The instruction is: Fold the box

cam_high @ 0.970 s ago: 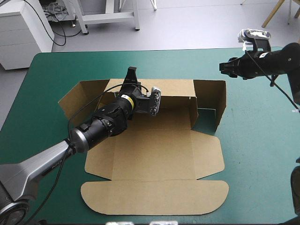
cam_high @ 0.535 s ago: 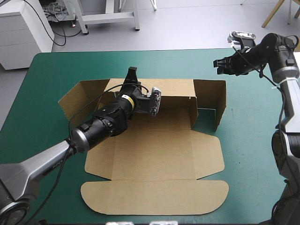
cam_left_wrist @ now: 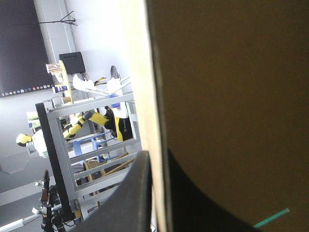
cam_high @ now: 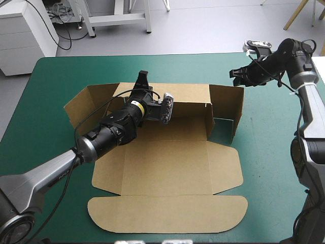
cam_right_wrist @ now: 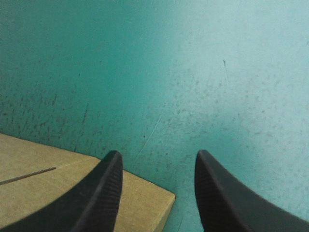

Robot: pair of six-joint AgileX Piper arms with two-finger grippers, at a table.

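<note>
At table centre: box (cam_high: 167, 168) lies flat, back wall (cam_high: 190, 94) raised | left gripper (cam_high: 142, 77) pinches that wall's top edge toward 11 o'clock, seemingly nudged slightly outward since earlier | right gripper (cam_high: 235, 76), fingers apart, has swung in from 2 o'clock to above the right flap (cam_high: 227, 104) | probably preparing to fold it.

We see the left arm (cam_high: 48, 178) as a smooth silver-grey tube that swells into a black, ringed wrist housing with one narrow yellow band around it (the only bright colour on it), tapering to the left gripper (cam_high: 142, 77) in plain black. The right arm (cam_high: 306, 109) is built alike, pale grey along its link and black toward the wrist. On the right gripper (cam_right_wrist: 158, 154) we make out two broad, curved black fins with finely grained faces.
</note>
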